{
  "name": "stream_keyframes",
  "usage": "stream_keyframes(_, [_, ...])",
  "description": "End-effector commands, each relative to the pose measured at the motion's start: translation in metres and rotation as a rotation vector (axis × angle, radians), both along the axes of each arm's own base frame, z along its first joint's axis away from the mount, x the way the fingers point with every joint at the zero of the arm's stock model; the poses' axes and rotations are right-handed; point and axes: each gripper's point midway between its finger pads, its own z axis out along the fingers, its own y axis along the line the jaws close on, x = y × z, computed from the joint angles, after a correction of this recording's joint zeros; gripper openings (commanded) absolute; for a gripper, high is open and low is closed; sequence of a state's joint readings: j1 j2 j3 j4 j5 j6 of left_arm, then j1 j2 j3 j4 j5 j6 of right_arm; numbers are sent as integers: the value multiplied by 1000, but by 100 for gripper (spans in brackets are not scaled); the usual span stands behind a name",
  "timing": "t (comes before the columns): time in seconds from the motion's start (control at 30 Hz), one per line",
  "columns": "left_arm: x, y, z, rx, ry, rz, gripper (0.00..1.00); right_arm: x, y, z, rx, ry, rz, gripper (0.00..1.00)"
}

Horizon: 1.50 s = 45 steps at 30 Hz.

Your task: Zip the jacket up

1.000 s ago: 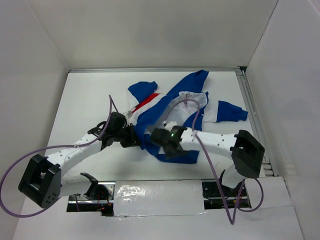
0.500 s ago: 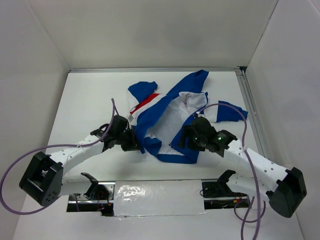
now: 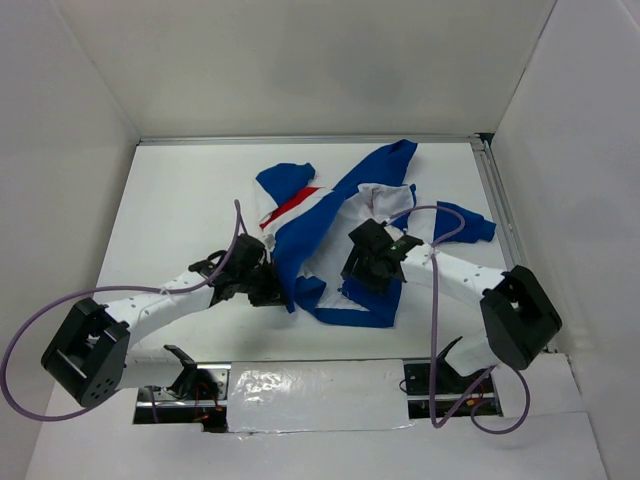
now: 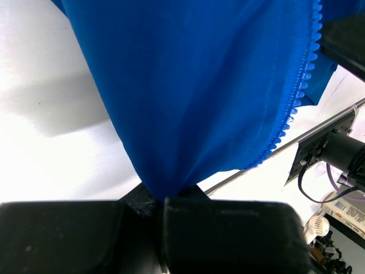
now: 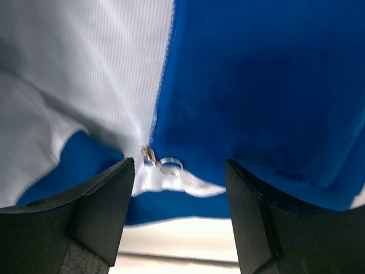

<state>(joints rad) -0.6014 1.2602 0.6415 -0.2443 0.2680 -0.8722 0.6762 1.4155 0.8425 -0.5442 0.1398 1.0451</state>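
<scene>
Left tool [image 4: 164, 201] is pinched tight on a fold of blue cloth of the jacket [image 4: 188, 85]. The cloth comes up out of the closed tips and spreads across the left wrist view. A line of blue zipper teeth [image 4: 301, 91] runs down the right edge of that panel.

Seen from above, the jacket lies open and rumpled in the middle of the white bench [image 3: 170, 200], between the two arms. One blue sleeve [image 3: 285, 178] points far-left and the other sleeve [image 3: 462, 222] points right. A red stripe [image 3: 293, 206] shows near the left sleeve, and the white lining [image 3: 340, 235] faces up in the middle. The left tool grips the near-left edge of the jacket.

The right tool [image 5: 179, 171] stands wide, gripping nothing, with its two dark fingers [image 5: 100, 200] on either side of a small metal zipper pull [image 5: 165, 165]. The pull lies where the white lining meets blue cloth. Whether the fingers touch the fabric cannot be told. From above, this tool is over the near-right part of the jacket.
</scene>
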Motion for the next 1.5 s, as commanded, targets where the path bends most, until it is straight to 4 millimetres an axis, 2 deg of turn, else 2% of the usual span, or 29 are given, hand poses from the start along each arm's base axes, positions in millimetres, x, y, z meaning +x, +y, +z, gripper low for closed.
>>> stream_keyframes(0.0, [3, -7, 8, -34, -28, 1, 0, 22, 3, 2, -12, -33, -116, 71])
stream_keyframes(0.23, [0, -7, 12, -48, -64, -20, 0, 28, -4, -21, -98, 9, -185, 65])
stream_keyframes(0.37, [-1, -5, 10, -40, -66, -17, 0, 24, -5, -39, -141, 62, -186, 64])
stream_keyframes(0.53, [-1, -5, 13, -43, -85, -27, 0, 23, -3, -49, -171, 82, -174, 55])
stream_keyframes(0.57, [-2, -5, 13, -45, -87, -27, 0, 24, -2, -49, -175, 76, -171, 48])
stream_keyframes(0.63, [-2, -5, 16, -51, -99, -31, 0, 25, -1, -45, -178, 62, -164, 42])
stream_keyframes(0.67, [-1, -5, 18, -58, -111, -37, 0, 27, 0, -38, -178, 34, -159, 29])
stream_keyframes(0.9, [0, -8, 25, -68, -122, -50, 0, 29, 7, 4, -177, -103, -77, 31])
stream_keyframes(1.03, [0, -9, 23, -64, -116, -52, 0, 17, -5, 21, -212, -140, -25, 29])
stream_keyframes(1.07, [0, -9, 22, -64, -114, -51, 0, 13, -6, 33, -192, -169, -22, 25])
stream_keyframes(1.1, [0, -10, 22, -63, -111, -51, 0, 5, -12, 31, -206, -163, 13, 12])
stream_keyframes(1.17, [2, -12, 19, -61, -102, -51, 0, -5, -17, 38, -182, -183, 68, 6])
stream_keyframes(1.23, [1, -16, 14, -54, -86, -57, 0, -19, -12, 43, -116, -179, 134, 0])
stream_keyframes(1.3, [1, -19, 8, -40, -63, -59, 0, -39, -7, 34, -93, -154, 260, 0])
stream_keyframes(1.37, [0, -25, 8, -35, -59, -68, 0, -53, -16, 28, -134, -143, 323, 0])
stream_keyframes(1.4, [-1, -24, 1, -20, -39, -66, 0, -61, -17, 25, -167, -135, 356, 0])
stream_keyframes(1.43, [4, -27, 5, -24, -48, -61, 0, -67, -22, 18, -205, -102, 357, 3])
stream_keyframes(1.47, [-1, -33, 2, -15, -49, -84, 0, -74, -33, 12, -262, -58, 346, 16])
